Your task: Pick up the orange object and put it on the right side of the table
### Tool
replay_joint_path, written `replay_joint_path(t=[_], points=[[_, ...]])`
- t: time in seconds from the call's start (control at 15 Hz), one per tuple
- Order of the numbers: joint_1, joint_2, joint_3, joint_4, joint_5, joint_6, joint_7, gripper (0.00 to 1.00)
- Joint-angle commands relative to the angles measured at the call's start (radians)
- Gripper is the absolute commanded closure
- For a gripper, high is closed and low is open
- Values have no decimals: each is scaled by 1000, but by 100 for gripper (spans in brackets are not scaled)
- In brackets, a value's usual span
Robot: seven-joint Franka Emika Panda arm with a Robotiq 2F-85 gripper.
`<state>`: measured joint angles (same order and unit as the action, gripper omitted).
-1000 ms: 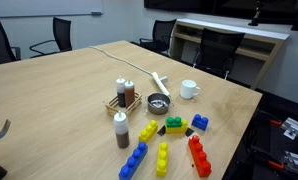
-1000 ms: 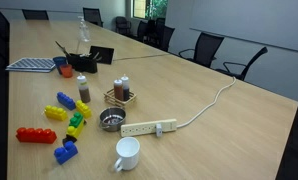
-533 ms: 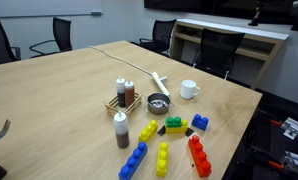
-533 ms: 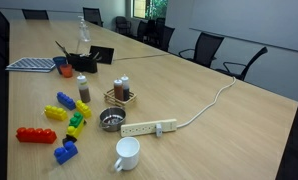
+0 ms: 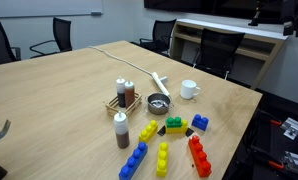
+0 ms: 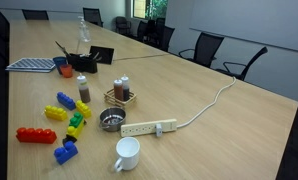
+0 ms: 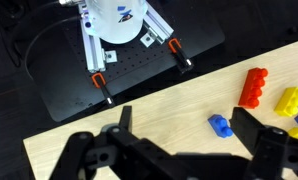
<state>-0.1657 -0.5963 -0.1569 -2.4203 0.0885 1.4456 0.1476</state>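
Note:
The orange object is a long red-orange studded brick (image 5: 198, 155) lying near the table's edge; it also shows in an exterior view (image 6: 36, 135) and at the right of the wrist view (image 7: 253, 87). The light-wood table (image 5: 69, 90) carries all the bricks. My gripper (image 7: 187, 125) is open and empty, high above the table edge, with a small blue brick (image 7: 220, 125) showing between its fingers far below. The orange brick lies to the right of the fingers. Only a dark part of the arm (image 5: 295, 15) shows in an exterior view.
A long yellow brick (image 5: 162, 158), a long blue brick (image 5: 134, 160), a green brick (image 5: 175, 124), a sauce bottle (image 5: 121, 129), a condiment rack (image 5: 124, 97), a metal bowl (image 5: 158, 103), a white mug (image 5: 189, 89) and a power strip (image 6: 149, 128) lie nearby. The black robot base (image 7: 109, 60) lies beyond the edge.
A dark part of the arm has come into the top right corner of an exterior view. The bricks have not moved.

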Motion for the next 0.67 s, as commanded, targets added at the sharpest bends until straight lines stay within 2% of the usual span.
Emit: replay_joint_path(t=[0.0,0.27,0.47,0.6], points=[[-16,1,11,3,4,-3,-8,0],[-16,2,11,3,4,-4,-8,0],[-2,43,11,-18,94,5,18,0],[3,92,41,-54,192,26,92,0]])
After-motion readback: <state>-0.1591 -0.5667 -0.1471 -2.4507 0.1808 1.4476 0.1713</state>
